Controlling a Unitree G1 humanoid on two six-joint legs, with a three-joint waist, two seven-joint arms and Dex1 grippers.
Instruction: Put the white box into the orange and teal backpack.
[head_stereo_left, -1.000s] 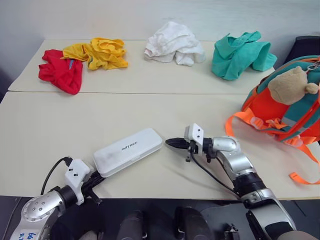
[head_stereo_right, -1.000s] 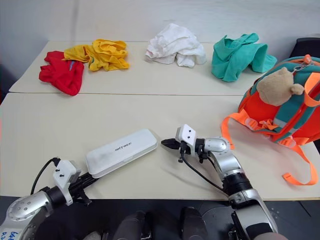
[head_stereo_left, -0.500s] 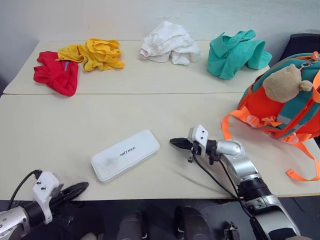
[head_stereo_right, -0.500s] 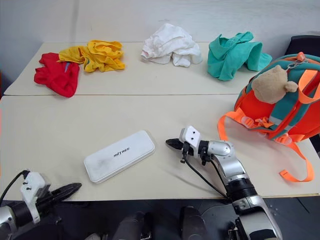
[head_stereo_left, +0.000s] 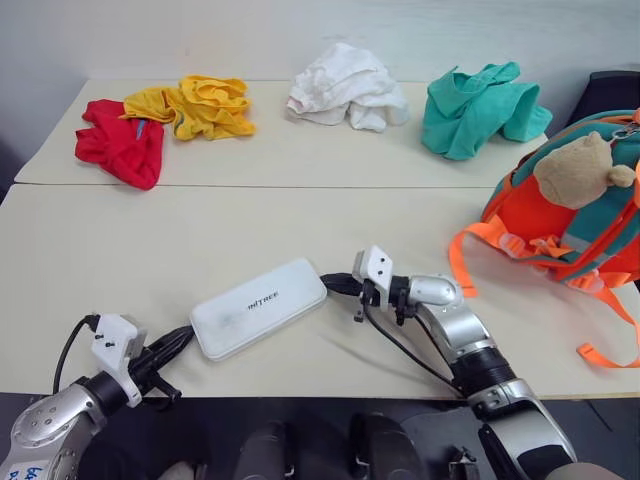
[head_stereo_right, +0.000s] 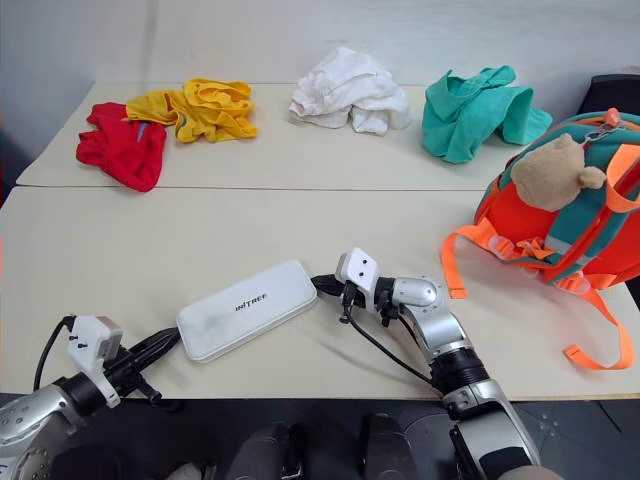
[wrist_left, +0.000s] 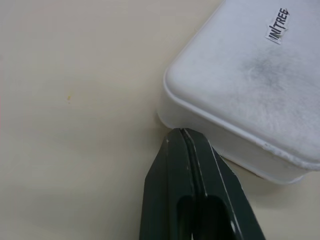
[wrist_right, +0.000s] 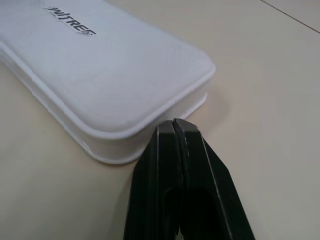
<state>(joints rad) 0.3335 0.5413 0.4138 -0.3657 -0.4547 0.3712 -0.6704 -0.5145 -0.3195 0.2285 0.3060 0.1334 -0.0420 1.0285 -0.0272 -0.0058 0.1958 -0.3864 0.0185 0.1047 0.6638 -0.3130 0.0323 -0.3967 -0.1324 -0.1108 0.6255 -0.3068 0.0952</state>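
Note:
The white box lies flat and slantwise near the front of the table. My left gripper is shut, and its tip rests against the box's side wall near the left corner. My right gripper is also shut, pointing left, with its tip against the rounded right end of the box. Neither gripper holds anything. The orange and teal backpack stands at the right edge of the table, a tan plush animal on its front and orange straps trailing on the tabletop.
Along the far table lie a red cloth, a yellow cloth, a white cloth heap and a teal cloth heap. The table's front edge runs just behind both grippers.
My left gripper swung away from the box's left end toward the table edge, then came back against it. The small gap between my right gripper and the box's right end has closed.

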